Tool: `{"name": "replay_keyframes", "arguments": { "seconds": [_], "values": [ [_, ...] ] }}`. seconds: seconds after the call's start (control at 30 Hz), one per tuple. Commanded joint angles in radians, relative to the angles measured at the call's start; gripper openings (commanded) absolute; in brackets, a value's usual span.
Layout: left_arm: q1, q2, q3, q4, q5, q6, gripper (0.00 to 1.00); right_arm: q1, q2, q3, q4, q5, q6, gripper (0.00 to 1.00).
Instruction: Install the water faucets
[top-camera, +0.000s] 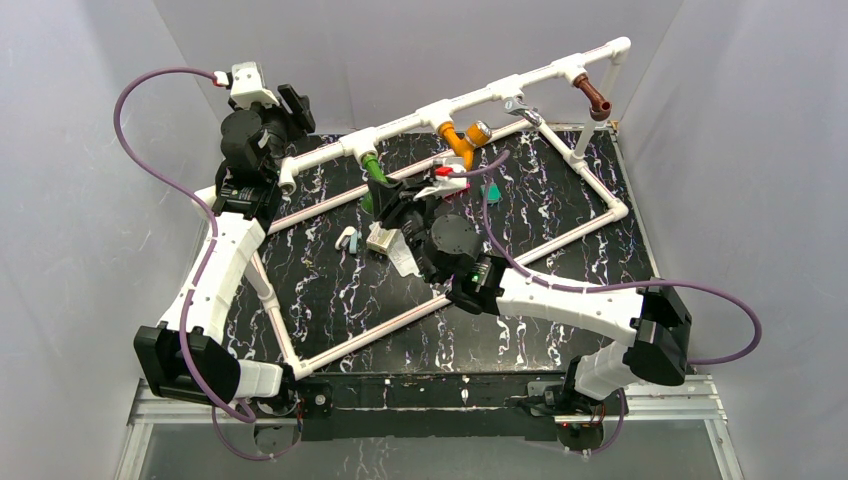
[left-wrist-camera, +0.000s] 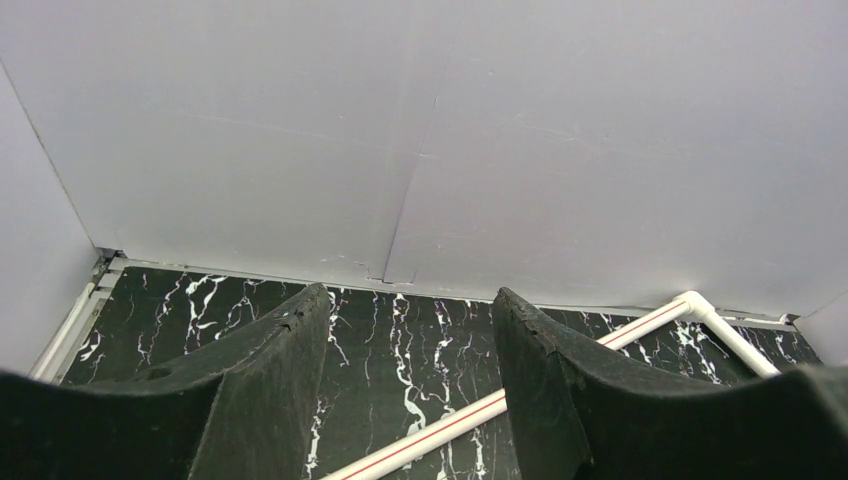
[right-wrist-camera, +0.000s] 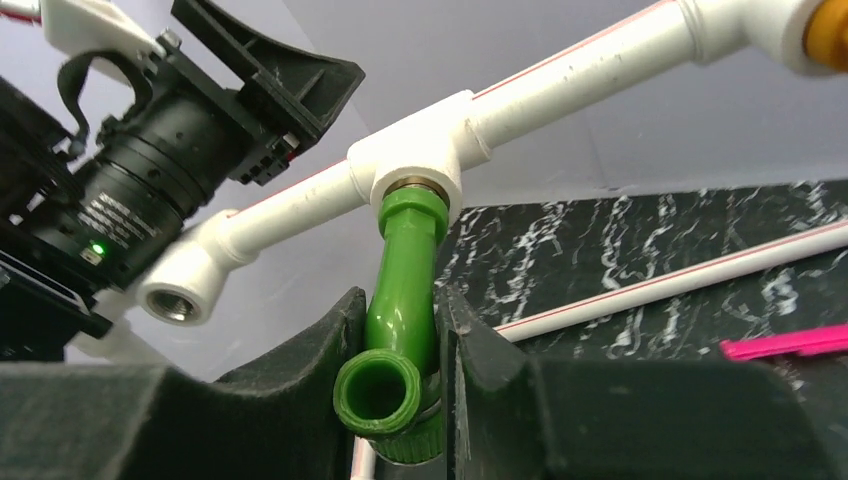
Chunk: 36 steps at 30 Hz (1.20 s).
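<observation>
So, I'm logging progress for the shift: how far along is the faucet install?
Done, by the look: brown faucet and orange faucet sit in the white pipe. In hand: right tool clamps the green faucet, already in its tee. Possibly to do: the end socket is empty; left tool open, holding nothing.
</observation>
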Motion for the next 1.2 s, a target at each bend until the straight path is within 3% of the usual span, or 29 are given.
{"name": "replay_keyframes", "arguments": {
  "seconds": [0.0, 0.27, 0.53, 0.73, 0.97, 1.17],
  "values": [
    [-0.004, 0.146, -0.151, -0.315, -0.001, 0.001, 0.58, -0.011, -0.044, 0.036, 0.118, 0.023, 0.395, 0.01],
    [-0.008, 0.140, -0.157, -0.310, 0.006, -0.007, 0.58, -0.016, -0.064, -0.001, -0.039, 0.054, 0.956, 0.01],
    [-0.023, 0.134, -0.159, -0.309, -0.002, -0.002, 0.58, -0.015, -0.072, -0.020, -0.031, 0.056, 1.190, 0.01],
    [-0.029, 0.131, -0.161, -0.308, -0.009, 0.002, 0.58, -0.015, -0.043, -0.023, -0.007, 0.026, 1.272, 0.03],
    [-0.031, 0.133, -0.162, -0.307, -0.007, 0.002, 0.58, -0.016, -0.040, -0.020, 0.014, -0.002, 1.216, 0.45],
    [-0.031, 0.136, -0.160, -0.306, -0.002, -0.001, 0.58, -0.016, -0.068, -0.029, 0.005, -0.013, 1.146, 0.68]
  ]
}}
